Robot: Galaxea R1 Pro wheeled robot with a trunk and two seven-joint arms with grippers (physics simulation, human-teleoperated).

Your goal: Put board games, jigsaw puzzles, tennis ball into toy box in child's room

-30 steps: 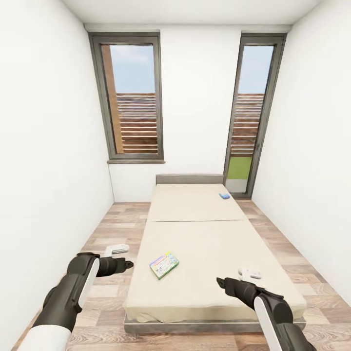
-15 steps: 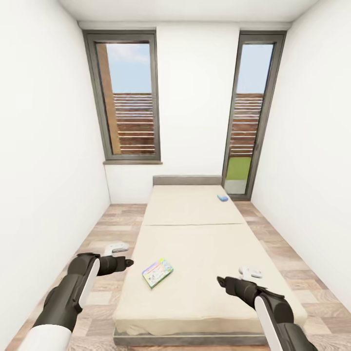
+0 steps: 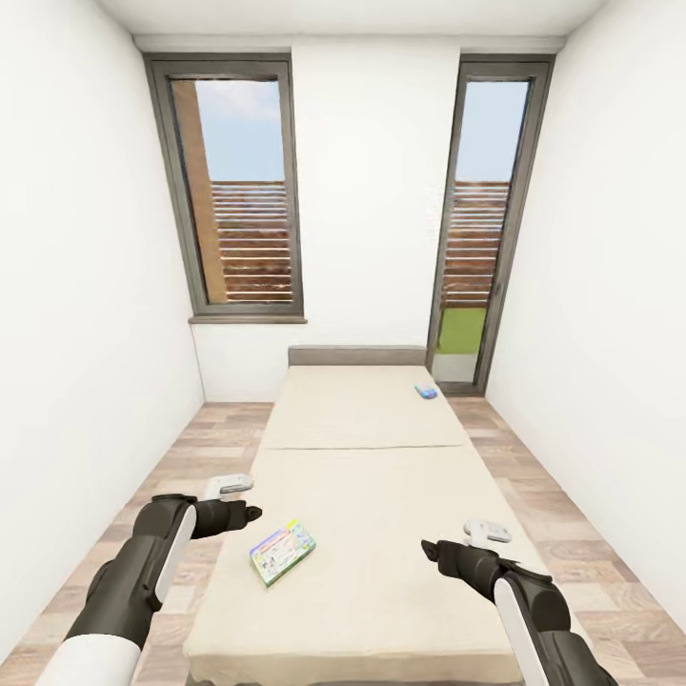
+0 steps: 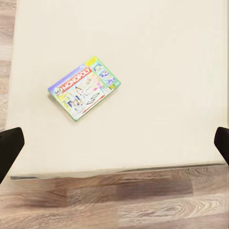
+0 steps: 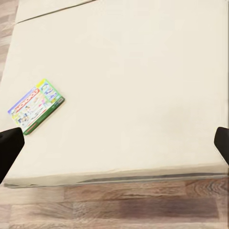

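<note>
Facing bed [image 3: 381, 476] w/ two board games [image 3: 282, 551], both pincers open

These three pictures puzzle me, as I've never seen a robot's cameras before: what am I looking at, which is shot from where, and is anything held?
It is a simulated two-armed robot in a bedroom. The big picture comes from its head, looking down over both arms: the left gripper and the right gripper, both open and empty. The other two pictures come from cameras by each gripper; the dark shapes at their edges are fingertips. On the cream bed lie two board games: a colourful Monopoly box near the left arm, and a small blue box far off by the headboard.
</note>
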